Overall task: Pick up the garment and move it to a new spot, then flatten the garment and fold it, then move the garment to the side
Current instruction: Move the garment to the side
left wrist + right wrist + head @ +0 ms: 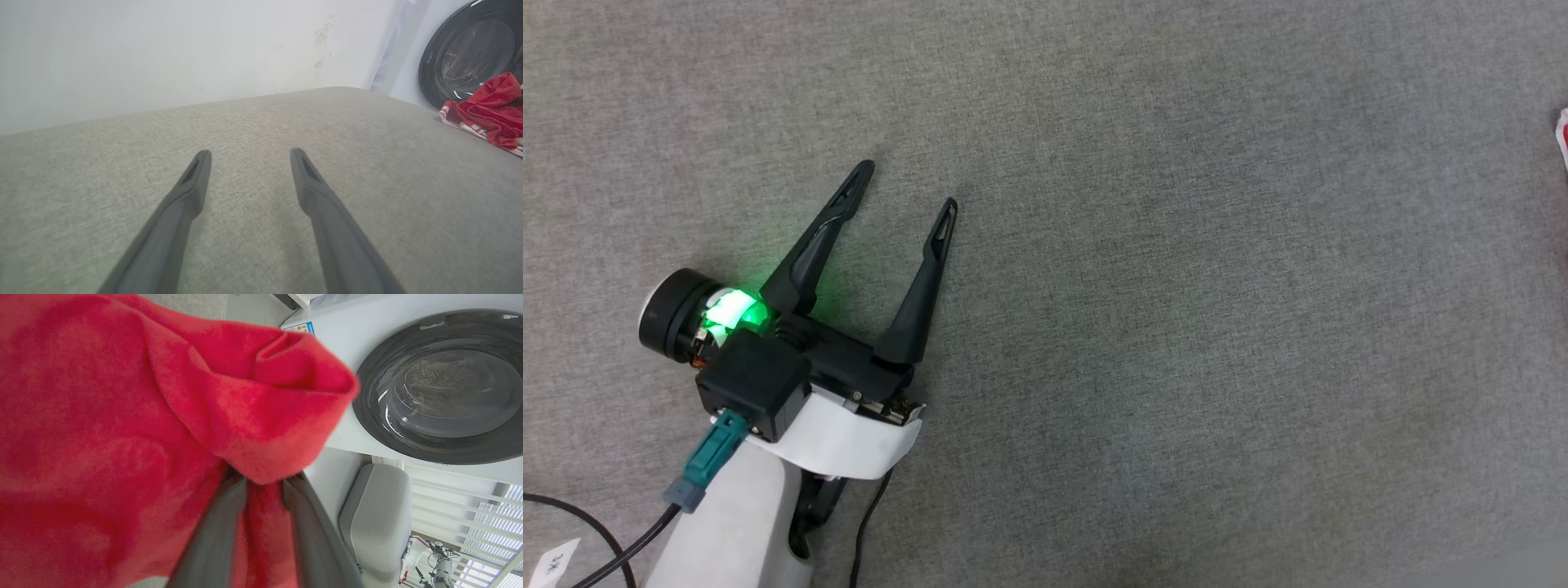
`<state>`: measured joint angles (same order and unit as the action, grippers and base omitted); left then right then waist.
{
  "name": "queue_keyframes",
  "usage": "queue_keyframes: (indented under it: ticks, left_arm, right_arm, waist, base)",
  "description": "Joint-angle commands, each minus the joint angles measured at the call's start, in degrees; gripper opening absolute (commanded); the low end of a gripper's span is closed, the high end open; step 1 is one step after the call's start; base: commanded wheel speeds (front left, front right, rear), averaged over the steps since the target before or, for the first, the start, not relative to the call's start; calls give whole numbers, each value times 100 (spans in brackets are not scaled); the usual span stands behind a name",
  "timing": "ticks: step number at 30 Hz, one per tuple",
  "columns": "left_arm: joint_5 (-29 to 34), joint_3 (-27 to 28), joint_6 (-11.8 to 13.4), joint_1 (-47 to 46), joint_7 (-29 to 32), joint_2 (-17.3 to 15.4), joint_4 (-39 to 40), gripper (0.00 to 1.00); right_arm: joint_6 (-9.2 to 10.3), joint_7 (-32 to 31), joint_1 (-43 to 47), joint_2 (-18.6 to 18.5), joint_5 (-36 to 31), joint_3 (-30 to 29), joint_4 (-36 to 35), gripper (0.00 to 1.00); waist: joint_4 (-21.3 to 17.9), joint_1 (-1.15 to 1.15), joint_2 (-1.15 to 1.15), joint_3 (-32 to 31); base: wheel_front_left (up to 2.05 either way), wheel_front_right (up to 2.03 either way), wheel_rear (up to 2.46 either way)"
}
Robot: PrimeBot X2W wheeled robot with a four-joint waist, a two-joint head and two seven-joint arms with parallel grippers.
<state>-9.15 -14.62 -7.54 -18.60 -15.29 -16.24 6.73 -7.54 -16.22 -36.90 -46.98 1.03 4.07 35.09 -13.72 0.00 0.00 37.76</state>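
The right gripper [264, 486] grasps the red garment [122, 437] at the cushion's [1176, 245] right edge, the left gripper [907, 186] is released, so it seems best to lift slowly and high, letting no cloth drag.

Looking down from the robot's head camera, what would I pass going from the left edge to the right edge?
Small white paper tag → left gripper, its jaws open → a wide stretch of bare grey fabric surface → a sliver of the red and white garment at the right edge.
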Motion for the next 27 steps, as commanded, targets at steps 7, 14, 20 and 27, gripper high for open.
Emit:
queue_keyframes:
  ticks: [7,14,20,27]
  left_arm:
    - [-40,149,15,10,23,129,-186,100]
    - [-106,438,17,251,10,384,-311,100]
    - [-126,829,60,677,10,646,-353,100]
    - [-118,1159,112,1142,10,911,-495,100]
  right_arm:
    - [11,21,-108,250,-329,-197,-118,100]
    - [10,430,2,727,-16,-569,-859,100]
    - [10,1061,391,1456,404,-829,-1895,100]
    - [9,1673,1267,2353,928,-1120,-3156,100]
  waist:
    - [105,0,0,-336]
    - [302,0,0,-1223]
    - [531,0,0,-2111]
    - [912,0,0,-2844]
  base:
    - [0,0,0]
    - [0,0,0]
    - [0,0,0]
    - [0,0,0]
